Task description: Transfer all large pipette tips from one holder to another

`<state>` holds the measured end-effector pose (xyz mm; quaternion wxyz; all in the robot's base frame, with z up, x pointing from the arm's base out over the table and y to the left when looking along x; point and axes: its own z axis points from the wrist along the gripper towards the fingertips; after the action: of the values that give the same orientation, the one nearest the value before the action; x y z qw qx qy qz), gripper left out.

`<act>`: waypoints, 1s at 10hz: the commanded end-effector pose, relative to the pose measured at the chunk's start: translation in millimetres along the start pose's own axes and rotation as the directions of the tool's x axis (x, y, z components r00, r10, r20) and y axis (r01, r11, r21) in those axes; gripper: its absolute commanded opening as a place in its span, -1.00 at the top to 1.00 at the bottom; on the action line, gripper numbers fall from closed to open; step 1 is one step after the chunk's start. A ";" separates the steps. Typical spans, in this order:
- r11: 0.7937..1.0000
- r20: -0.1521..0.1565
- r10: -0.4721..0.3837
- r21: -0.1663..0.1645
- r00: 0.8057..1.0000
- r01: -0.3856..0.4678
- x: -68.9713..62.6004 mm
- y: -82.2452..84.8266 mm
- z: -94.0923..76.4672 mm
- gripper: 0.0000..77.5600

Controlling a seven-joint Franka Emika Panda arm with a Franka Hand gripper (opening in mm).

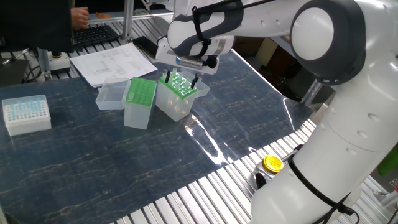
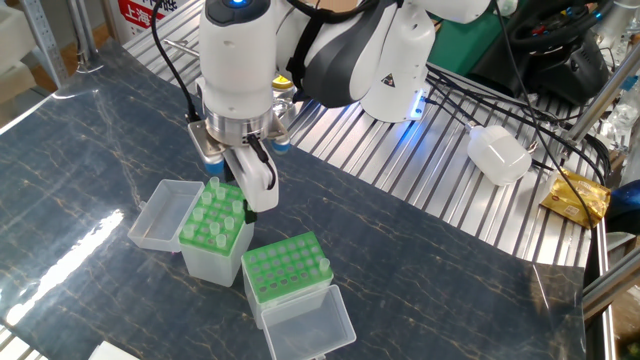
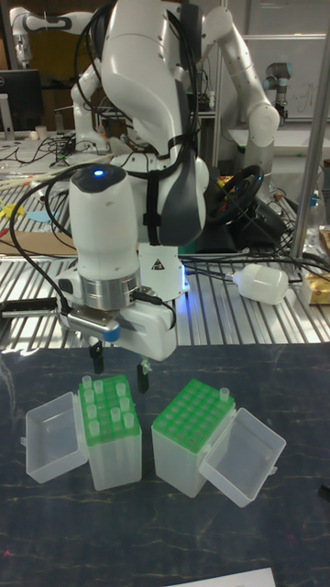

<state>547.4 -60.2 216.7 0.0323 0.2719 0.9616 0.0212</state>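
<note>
Holder [image 3: 113,431] beside taller box [image 3: 188,440] (tool [image 3: 119,361] above holder)

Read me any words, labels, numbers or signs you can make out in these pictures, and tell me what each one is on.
Printed sheets behind the boxes: lines of text, too small to read.
Red and white sign at the top edge of the other fixed view: characters cut off and blurred, unreadable.
Triangular mark on the robot arm: a symbol, no legible words.
Nothing else is readable.
</note>
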 end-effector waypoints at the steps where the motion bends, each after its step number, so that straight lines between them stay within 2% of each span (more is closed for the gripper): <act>1: 1.000 -0.008 0.016 -0.019 1.000 -0.016 5.8 0.0 12.2 -1.00; 10: 1.000 -0.004 0.000 -0.018 1.000 0.000 4.6 0.2 14.6 -1.00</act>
<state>542.7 -57.1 201.4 0.0309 0.2705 0.9618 0.0302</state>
